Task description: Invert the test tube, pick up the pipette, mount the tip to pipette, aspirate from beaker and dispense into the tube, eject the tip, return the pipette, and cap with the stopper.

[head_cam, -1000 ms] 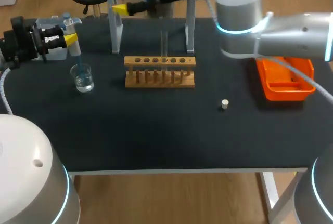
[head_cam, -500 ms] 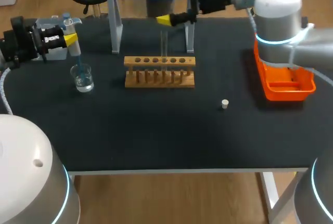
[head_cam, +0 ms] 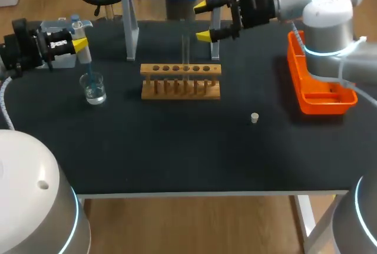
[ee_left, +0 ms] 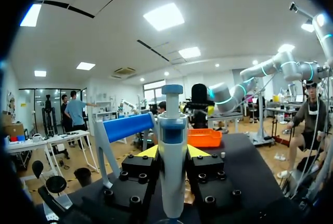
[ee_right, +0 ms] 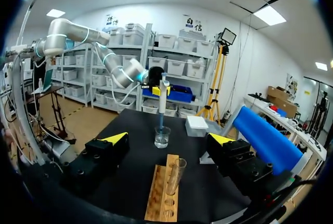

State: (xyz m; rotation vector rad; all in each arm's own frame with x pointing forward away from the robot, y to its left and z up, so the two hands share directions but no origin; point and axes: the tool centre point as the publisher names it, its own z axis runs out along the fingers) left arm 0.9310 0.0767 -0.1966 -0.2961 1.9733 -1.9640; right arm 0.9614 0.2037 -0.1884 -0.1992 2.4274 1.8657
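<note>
If drawn askew from beaker [head_cam: 94, 88]: tip liable to catch rim, spilling sample. Left gripper [head_cam: 79, 45]: pinching pipette [ee_left: 171, 151] upright, tip down in beaker. Right gripper [head_cam: 205, 20]: spread, empty, near test tube [head_cam: 185, 50] standing in rack [head_cam: 181, 81]; stray swing liable to topple it.

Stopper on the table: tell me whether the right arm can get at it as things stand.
Probably yes. The stopper lies alone on bare table, apart from the rack and orange tray, and the right gripper is open and empty.
</note>
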